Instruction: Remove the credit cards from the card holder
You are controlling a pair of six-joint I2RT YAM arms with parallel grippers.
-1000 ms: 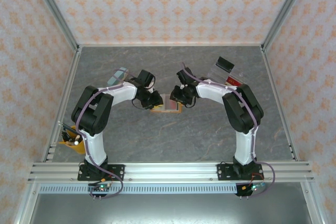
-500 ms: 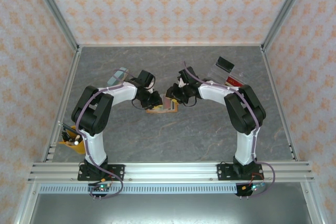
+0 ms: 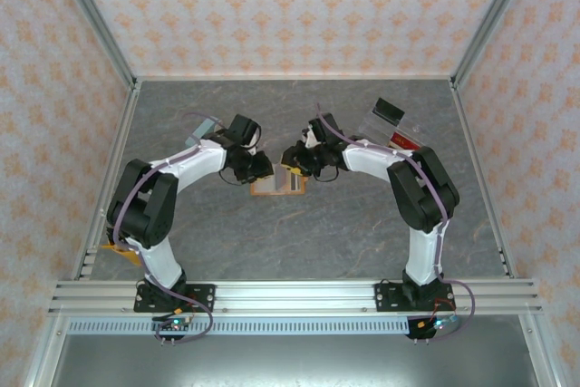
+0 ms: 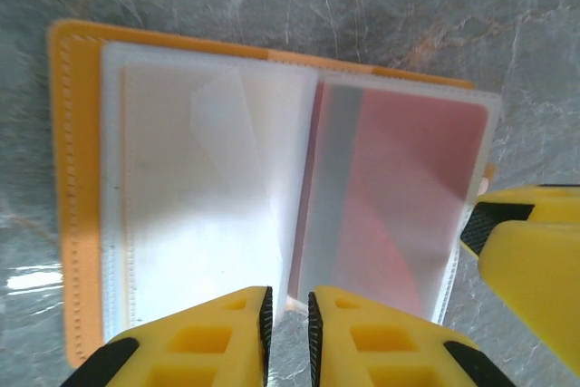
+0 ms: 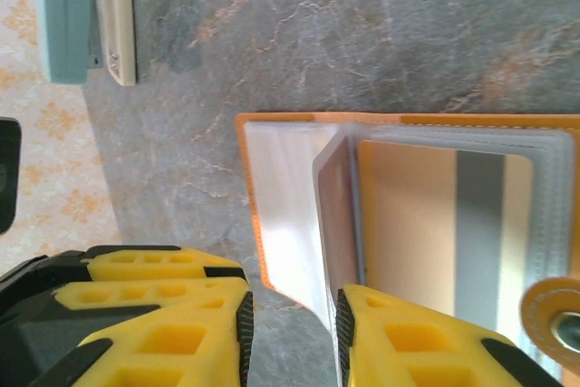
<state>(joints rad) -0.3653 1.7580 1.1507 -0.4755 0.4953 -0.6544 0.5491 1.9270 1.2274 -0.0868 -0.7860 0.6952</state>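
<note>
**Holder lying open, seen from above and from both wrists.** The flat orange book-like card holder (image 3: 279,182) lies open on the grey marbled table (image 3: 317,242) midway between the two arms. Its greyish see-through pocket leaves (image 4: 227,188) are fanned upward. The left gripper (image 4: 285,304) has its yellow jaws drawn almost together above the holder's far edge near the centre fold, lifted clear of it. The right gripper (image 5: 290,319) stands with its jaws partly apart. One clear leaf rises between them and lies against one finger, though the wrist view does not settle whether that leaf is actually pinched. A thin reddish-faced credit card (image 4: 412,206) with a grey stripe sits fully inside the pocket beside the fold. Compared with the overhead view a second earlier, the left arm has swung its elbow outward and reached farther up the table. The right gripper has moved leftward over the holder, and the holder itself has slid slightly to the left. The change suggests that the left gripper is now moving away and a pocket is exposed, but no card has started out of it. The task therefore appears to stand at an early part, and the next move would call for a grip on the card's edge rather than on the leaf. A long pale-blue box (image 5: 63,15) lies well apart, by the patterned wall.
</note>
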